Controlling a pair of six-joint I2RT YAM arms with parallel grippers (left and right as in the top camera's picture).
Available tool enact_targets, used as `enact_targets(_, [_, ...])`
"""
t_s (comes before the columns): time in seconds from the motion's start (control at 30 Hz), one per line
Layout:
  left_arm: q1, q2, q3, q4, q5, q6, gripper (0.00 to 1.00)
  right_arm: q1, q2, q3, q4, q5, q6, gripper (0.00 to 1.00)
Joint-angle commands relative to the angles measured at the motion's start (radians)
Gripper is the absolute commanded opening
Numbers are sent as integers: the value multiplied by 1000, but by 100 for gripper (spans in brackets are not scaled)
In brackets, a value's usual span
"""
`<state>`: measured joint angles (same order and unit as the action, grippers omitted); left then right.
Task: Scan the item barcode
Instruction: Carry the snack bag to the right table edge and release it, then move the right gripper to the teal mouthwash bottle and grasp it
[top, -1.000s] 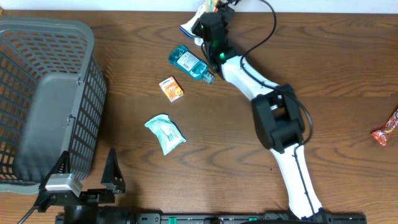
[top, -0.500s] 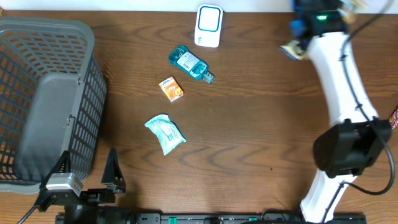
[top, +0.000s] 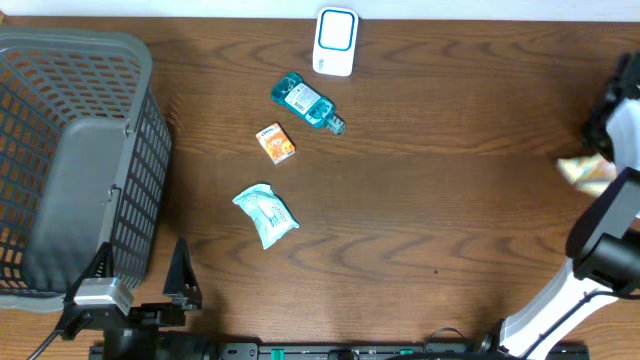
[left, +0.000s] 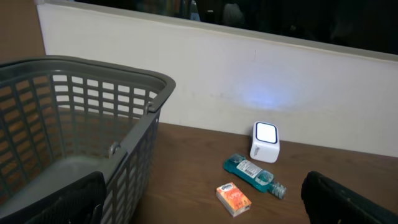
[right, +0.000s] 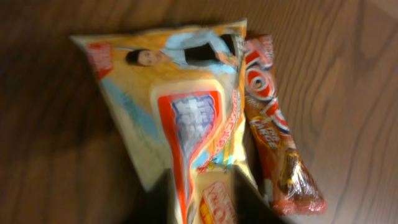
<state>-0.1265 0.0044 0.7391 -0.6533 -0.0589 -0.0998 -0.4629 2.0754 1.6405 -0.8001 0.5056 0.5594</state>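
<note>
- Yellow snack packet (right: 186, 118) hangs from the right gripper above the wooden table (top: 450, 200); its upper end runs between the gripper's two dark fingers at the bottom of the wrist view, which are just starting to let it go
- Red candy bar (right: 277, 137) lies by the packet's side, just beside the same gripper
- Seen from overhead, the packet pokes out pale at the table's right edge, next to the white right arm (top: 600, 220)
- White scanner (top: 336, 42) sits at the table's far edge, well apart from the right gripper and off to its left; its face glows in the left wrist view
- Left gripper (left: 199, 202) hangs at the table's near edge, fingers spread wide with nothing between them
- Ahead of the left gripper lie a blue-green bottle (left: 252, 174) and a small orange box (left: 233, 198), with the scanner beyond them; a pale teal packet (top: 266, 214) lies nearer it; a grey basket (left: 149, 93) stands to its left
</note>
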Motion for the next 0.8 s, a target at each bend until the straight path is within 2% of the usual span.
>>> enact_targets(0.0, [-4,-2,-2,6,-6,16,98,-19,-3,4,16,-137,-39,75])
enact_targets(0.03, [-4,-2,-2,6,-6,16,98,-21,-3,13,14,-197,-66,95])
enact_targets(0.07, [-4,-2,-2,6,-6,16,98,-21,-4,24,10,-247,-91,99])
enact_targets(0.4, [-4,-2,-2,6,-6,16,98,79,-108,180,-152,-688,-111,99])
enact_targets(0.5, [-4,-2,-2,6,-6,16,98,194,-172,180,-154,-779,-112,99])
enact_targets(0.63, [-4,-2,-2,5,-6,16,98,412,-178,179,-133,-781,-118,99])
enact_targets(0.7, [-4,-2,-2,5,-6,16,98,506,-158,177,-98,-777,-198,99])
enact_targets(0.77, [-4,-2,-2,5,-6,16,98,605,-126,177,-53,-777,-347,99])
